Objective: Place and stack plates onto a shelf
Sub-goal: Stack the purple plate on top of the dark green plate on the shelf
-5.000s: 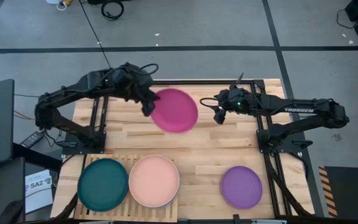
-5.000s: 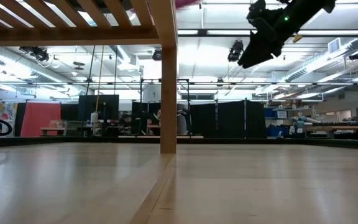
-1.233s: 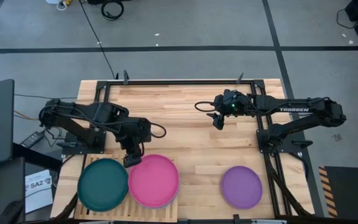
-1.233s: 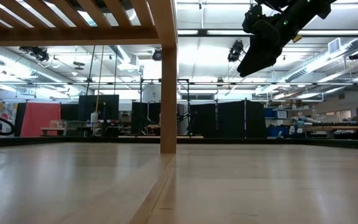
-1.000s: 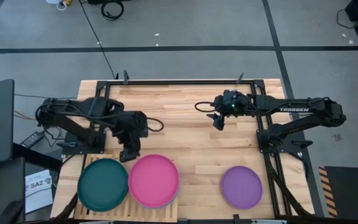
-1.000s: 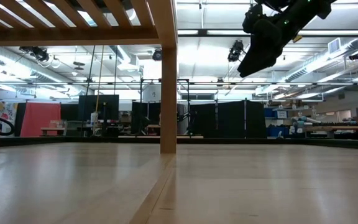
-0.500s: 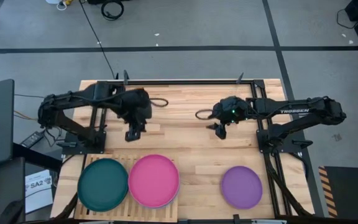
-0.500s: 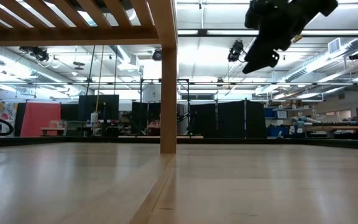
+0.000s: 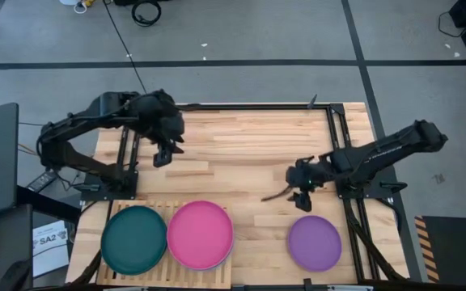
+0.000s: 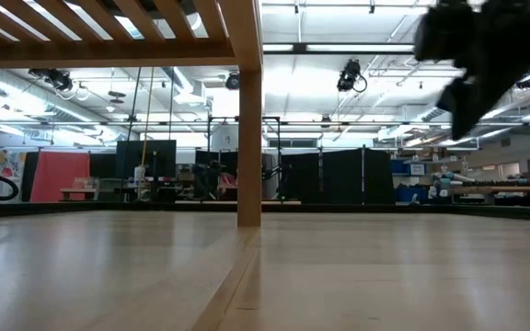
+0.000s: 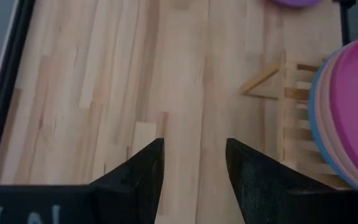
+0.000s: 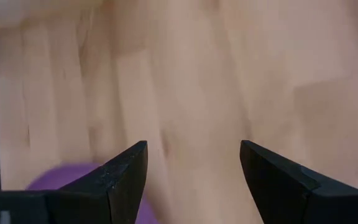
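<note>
A magenta plate (image 9: 200,234) lies on top of a stack on the slatted wooden shelf (image 9: 167,208) at the table's near left. The left wrist view shows blue and pink rims under the magenta plate (image 11: 355,106). A teal plate (image 9: 133,239) lies beside it on the shelf. A purple plate (image 9: 314,242) lies flat on the table at the near right. My left gripper (image 9: 162,153) hangs open over bare wood far of the shelf, its fingers (image 11: 148,171) with nothing between them. My right gripper (image 9: 302,194) is open, just far of the purple plate (image 12: 61,177).
Black metal frame rails (image 9: 128,145) and the arm bases stand along the table's left and right sides. Bare butcher-block wood (image 9: 233,162) fills the middle and far part. In the low view the shelf's leg (image 10: 249,110) stands on the tabletop.
My left gripper has drawn away from the magenta plate toward the table's far edge, turning as it went, and has opened. My right gripper has swung toward the near edge and down, toward the purple plate, and has stayed open. The magenta plate has moved from my left gripper onto the stack on the shelf; no other plate has moved.
</note>
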